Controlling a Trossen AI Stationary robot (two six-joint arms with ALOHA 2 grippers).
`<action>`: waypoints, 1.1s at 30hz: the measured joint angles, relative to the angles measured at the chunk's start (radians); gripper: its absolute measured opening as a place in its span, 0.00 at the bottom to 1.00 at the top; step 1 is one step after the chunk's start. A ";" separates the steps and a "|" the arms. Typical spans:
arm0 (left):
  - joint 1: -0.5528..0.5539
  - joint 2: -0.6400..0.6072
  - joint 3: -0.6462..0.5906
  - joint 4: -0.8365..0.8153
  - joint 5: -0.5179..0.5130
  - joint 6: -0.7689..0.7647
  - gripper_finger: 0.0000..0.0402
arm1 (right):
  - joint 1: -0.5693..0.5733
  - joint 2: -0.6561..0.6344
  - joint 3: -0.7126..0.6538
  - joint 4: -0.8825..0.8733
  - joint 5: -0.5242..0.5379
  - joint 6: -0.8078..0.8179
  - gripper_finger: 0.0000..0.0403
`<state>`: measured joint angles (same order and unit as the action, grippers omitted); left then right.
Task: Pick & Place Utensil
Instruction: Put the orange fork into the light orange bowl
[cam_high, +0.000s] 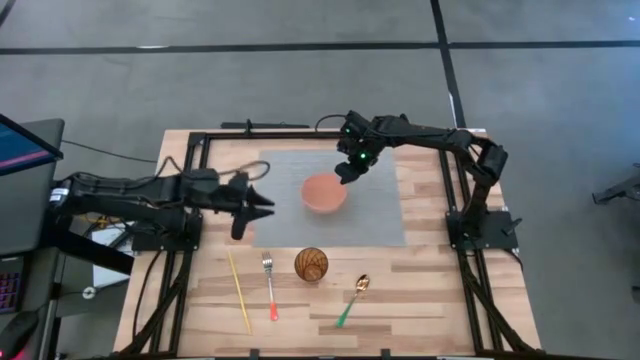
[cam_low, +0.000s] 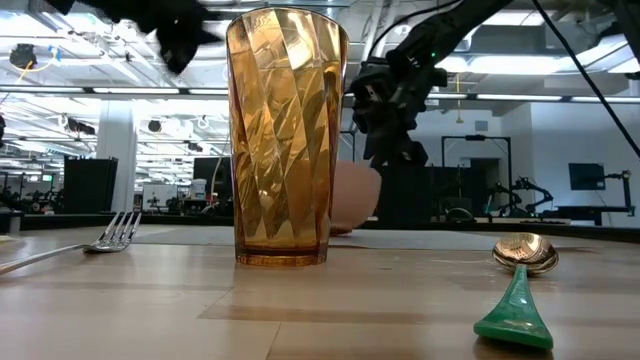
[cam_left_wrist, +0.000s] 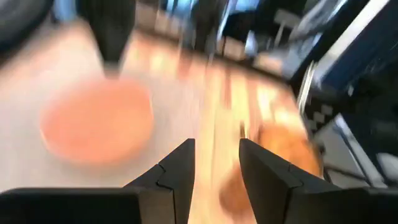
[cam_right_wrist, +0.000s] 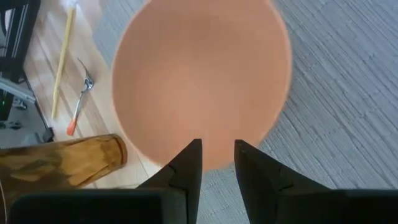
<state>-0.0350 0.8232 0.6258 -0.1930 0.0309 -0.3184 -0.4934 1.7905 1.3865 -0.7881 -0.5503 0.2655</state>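
A fork with an orange handle (cam_high: 269, 285), a green-handled spoon (cam_high: 353, 300) and yellow chopsticks (cam_high: 238, 290) lie flat on the wooden table near its near edge. An amber cup (cam_high: 311, 264) stands upright between the fork and the spoon. A salmon bowl (cam_high: 324, 192) sits on the grey mat. My right gripper (cam_high: 345, 177) hovers partly open over the bowl's far-right rim; the bowl (cam_right_wrist: 202, 81) fills the right wrist view. My left gripper (cam_high: 262, 203) is partly open and raised over the mat's left edge, left of the bowl (cam_left_wrist: 96, 121).
The grey mat (cam_high: 380, 215) covers the table's middle and far part. A black frame (cam_high: 190, 150) runs along the table's edges. In the low view the cup (cam_low: 288, 140) stands in front, with the fork (cam_low: 110, 235) on one side and the spoon (cam_low: 520, 280) on the other.
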 joint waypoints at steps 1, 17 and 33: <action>-0.014 0.015 0.000 -0.049 0.001 -0.050 0.32 | 0.001 0.000 0.000 0.003 0.000 -0.011 0.22; -0.188 0.324 -0.157 -0.127 -0.034 -0.375 0.32 | 0.001 0.000 0.000 0.037 0.001 -0.039 0.22; -0.188 0.403 -0.236 0.059 0.021 -0.375 0.32 | 0.001 0.000 0.000 0.041 0.001 -0.037 0.22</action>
<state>-0.2234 1.2263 0.3897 -0.1337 0.0523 -0.6937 -0.4923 1.7905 1.3865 -0.7475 -0.5495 0.2287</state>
